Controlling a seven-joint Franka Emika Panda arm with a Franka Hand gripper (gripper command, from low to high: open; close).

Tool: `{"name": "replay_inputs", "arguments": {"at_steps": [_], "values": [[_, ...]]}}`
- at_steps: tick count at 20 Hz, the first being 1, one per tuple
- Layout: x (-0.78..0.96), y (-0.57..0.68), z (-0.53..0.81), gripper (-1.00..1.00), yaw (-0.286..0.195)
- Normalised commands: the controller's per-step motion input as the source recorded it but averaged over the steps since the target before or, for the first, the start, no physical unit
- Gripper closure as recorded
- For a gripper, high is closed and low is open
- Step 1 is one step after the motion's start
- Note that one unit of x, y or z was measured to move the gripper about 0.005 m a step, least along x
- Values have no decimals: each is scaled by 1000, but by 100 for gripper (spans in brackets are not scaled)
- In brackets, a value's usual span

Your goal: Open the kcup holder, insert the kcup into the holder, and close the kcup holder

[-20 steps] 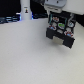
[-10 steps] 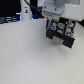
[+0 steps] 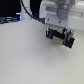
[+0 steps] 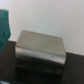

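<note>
Kcup holder blurred, contents indiscernible, end effector above white table, opening unclear

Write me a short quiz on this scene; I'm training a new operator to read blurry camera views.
1. True or false: the table in the exterior view is dark.
2. In the wrist view, the top face of the kcup holder looks: A pale grey, B red, C yellow.
3. Fill in: the blurred object at the edge of the wrist view, near the holder, is ___ in colour.

Key: 1 false (it is white); 2 A; 3 green.
</note>
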Motion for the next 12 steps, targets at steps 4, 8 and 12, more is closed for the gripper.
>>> {"name": "replay_inputs", "arguments": {"at_steps": [4,8,12], "values": [[-86,279,-148,-100,210],[-250,358,-43,-100,176],[-326,468,-2,-100,134]]}}
